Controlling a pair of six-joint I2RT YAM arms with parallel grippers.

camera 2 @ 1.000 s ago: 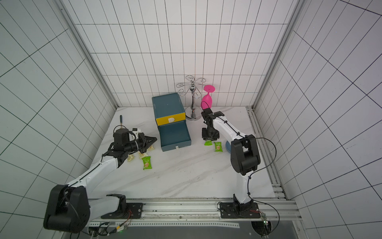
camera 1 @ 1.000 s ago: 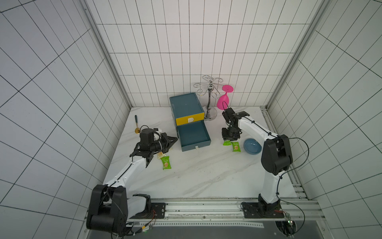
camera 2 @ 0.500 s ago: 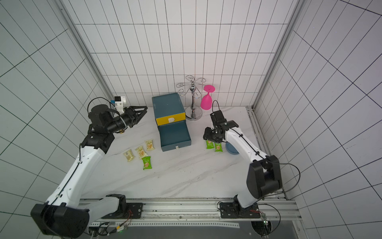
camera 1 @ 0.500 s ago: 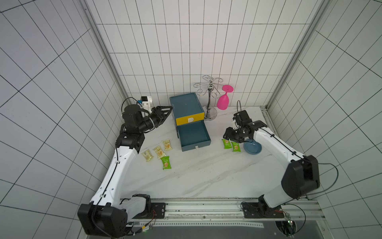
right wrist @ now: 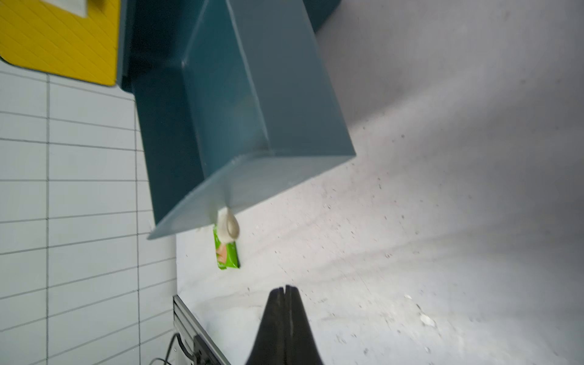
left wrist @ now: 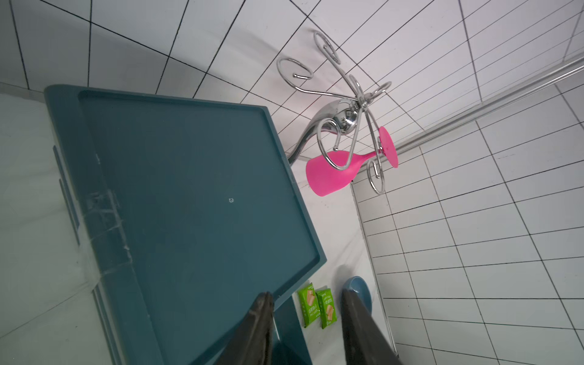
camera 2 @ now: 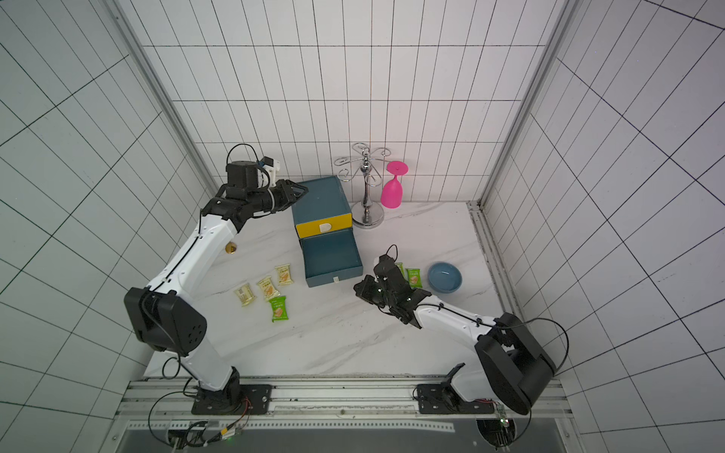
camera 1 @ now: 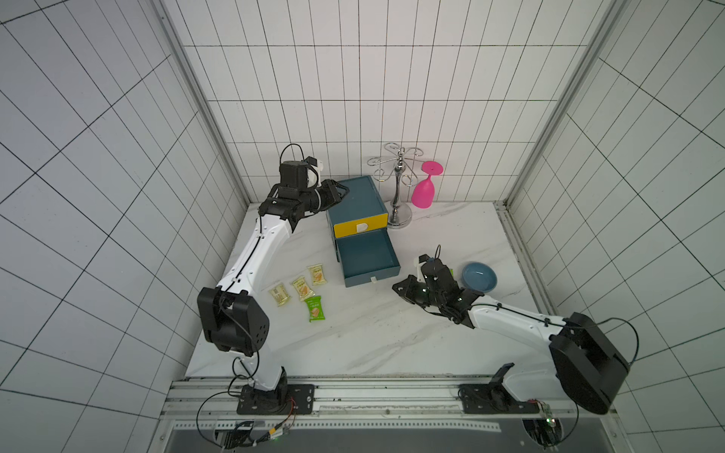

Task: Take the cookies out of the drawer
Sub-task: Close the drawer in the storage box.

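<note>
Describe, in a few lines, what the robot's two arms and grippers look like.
The left arm and right arm have white link shells, bulky black joint housings and thin black cables running along them. The left gripper and right gripper are black, with two tapering fingers each.

A white marble-look tabletop (camera 1: 372,341) holds a teal plastic two-drawer cabinet (camera 1: 355,198) at back centre, its lower drawer (camera 1: 367,257) pulled out toward the front. Just right of it stands a chrome wire glass rack (camera 1: 399,196), a pink plastic goblet (camera 1: 423,192) hanging upside down on its right side. Left of the drawer lie three yellow foil cookie packets (camera 1: 301,288), one green foil cookie packet (camera 1: 315,308) just before them. Right of the drawer a pair of green foil cookie packets (camera 2: 412,276) lies side by side, a round blue bowl (camera 1: 479,277) just beyond.
</note>
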